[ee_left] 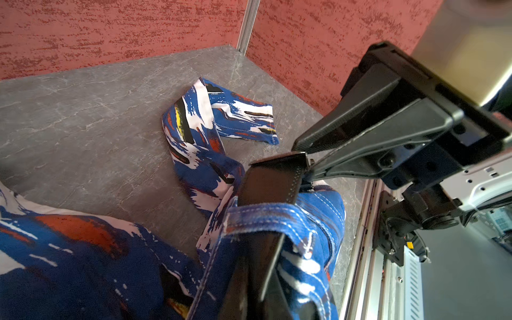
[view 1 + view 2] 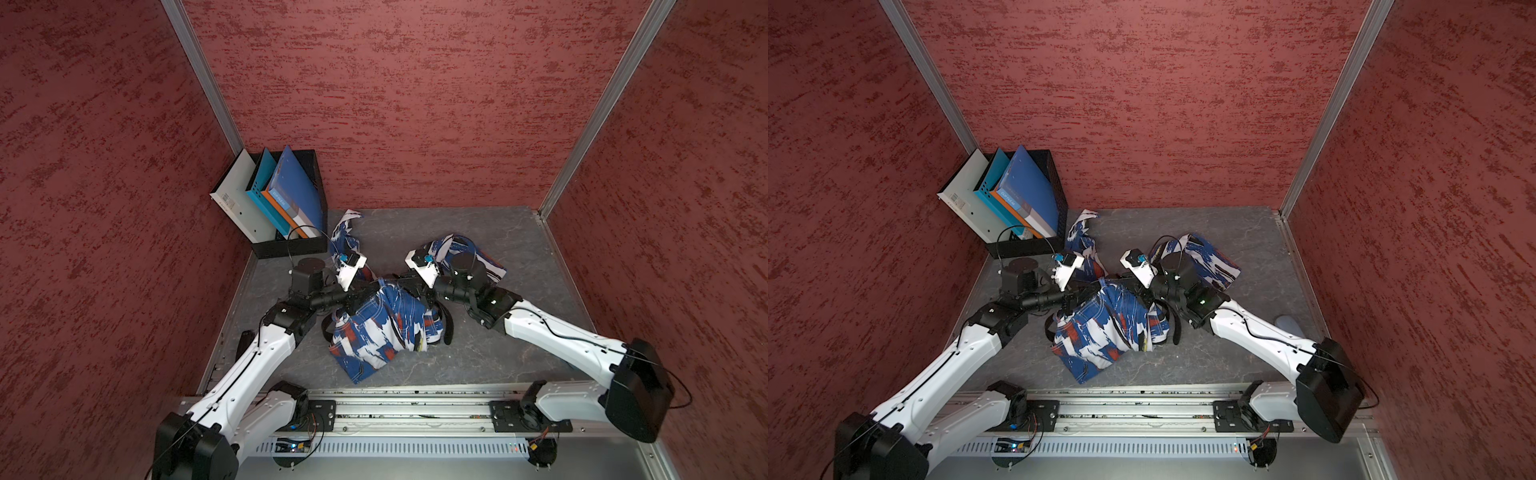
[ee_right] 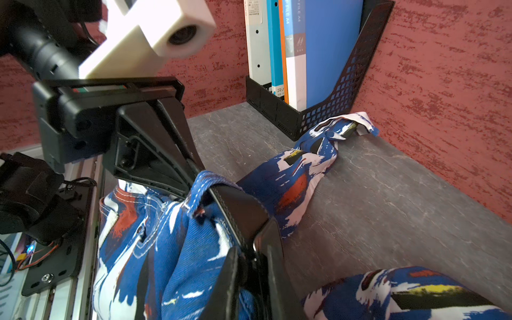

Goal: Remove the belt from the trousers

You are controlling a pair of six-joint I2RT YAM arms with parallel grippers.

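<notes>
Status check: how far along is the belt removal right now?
Done: nothing finished; the belt is threaded through a belt loop of the trousers. In hand: the right gripper is shut on the belt; the left gripper is shut beside that loop, on the belt too. Remaining: draw the belt clear of every loop.

The belt [image 3: 238, 210] passes under a belt loop [image 3: 205, 181] of the trousers [image 3: 166, 249] and into the right gripper [image 3: 250, 257], clamped on it just beside the loop. At the loop's other side the left gripper [image 3: 194, 173] pinches the belt [image 3: 138, 197] — tips together. Beyond the loop, a file holder [image 3: 340, 91] stands against the wall [image 3: 443, 83].
</notes>
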